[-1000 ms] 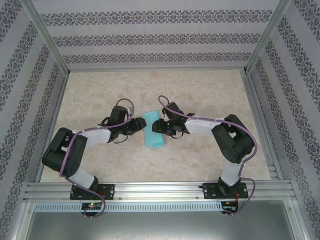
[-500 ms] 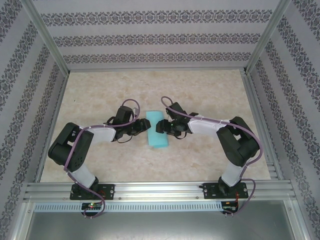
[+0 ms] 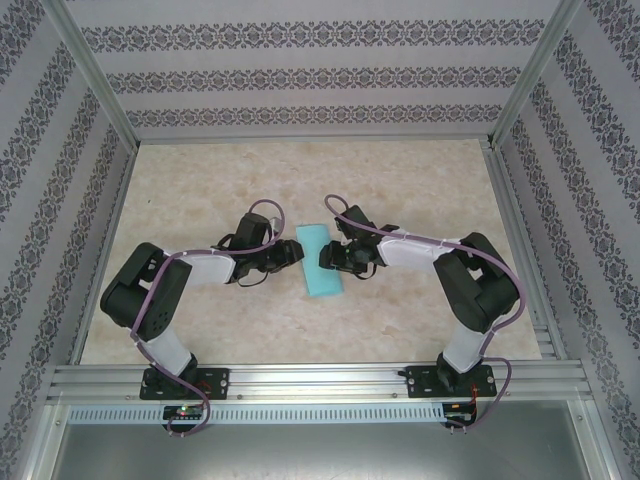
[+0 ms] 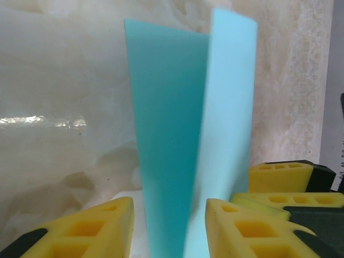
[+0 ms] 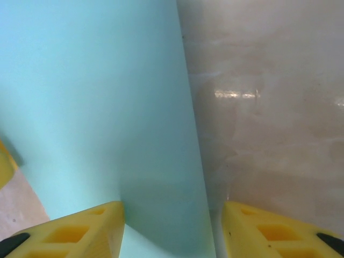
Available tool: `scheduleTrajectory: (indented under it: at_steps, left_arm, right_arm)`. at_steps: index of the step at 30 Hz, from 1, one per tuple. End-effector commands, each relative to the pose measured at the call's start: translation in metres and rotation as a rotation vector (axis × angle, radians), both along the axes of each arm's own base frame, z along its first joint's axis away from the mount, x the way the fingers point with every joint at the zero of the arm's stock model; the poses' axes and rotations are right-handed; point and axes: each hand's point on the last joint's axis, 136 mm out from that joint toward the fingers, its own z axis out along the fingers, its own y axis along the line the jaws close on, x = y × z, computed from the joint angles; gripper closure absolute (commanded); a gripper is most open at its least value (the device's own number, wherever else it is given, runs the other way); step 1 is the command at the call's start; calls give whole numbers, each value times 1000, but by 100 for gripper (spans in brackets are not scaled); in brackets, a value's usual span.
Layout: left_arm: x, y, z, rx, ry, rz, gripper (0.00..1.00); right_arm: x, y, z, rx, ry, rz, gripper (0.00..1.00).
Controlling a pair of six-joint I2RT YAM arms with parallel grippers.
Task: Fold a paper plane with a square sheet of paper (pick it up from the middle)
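One folded turquoise sheet of paper (image 3: 322, 262), centre of table (image 3: 200, 180), long axis 11-to-5. Left gripper (image 3: 296, 251) at its 9 o'clock, right gripper (image 3: 327, 257) at 3; both part-open astride its edges, the right one nearer.

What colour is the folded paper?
Turquoise. The paper shows best in the left wrist view.

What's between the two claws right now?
The folded turquoise sheet lies between the left claw and the right claw, as the top external view shows; nothing else lies there.
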Motion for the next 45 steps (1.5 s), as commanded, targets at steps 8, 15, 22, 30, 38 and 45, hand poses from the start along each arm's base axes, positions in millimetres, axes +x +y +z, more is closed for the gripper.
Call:
scheduleTrajectory:
  at_steps: [8, 15, 22, 30, 38, 45]
  left_arm:
    - [13, -5, 38, -10, -150, 15, 60]
    - [19, -21, 36, -46, -148, -23, 62]
    - [25, -35, 29, -49, -125, -54, 71]
    - [30, -31, 18, 7, -111, -34, 74]
    - [38, -13, 21, 89, -136, 44, 74]
    - [44, 4, 33, 134, -150, 103, 74]
  right_arm:
    - [12, -10, -14, -70, 11, -40, 50]
    - [10, -17, -24, -82, 46, -83, 49]
    - [4, -30, -38, -166, 107, -134, 49]
    - [-2, -40, -50, -255, 140, -130, 49]
    - [-7, -43, -61, -353, 149, -102, 49]
    - [-10, -47, -69, -393, 173, -104, 49]
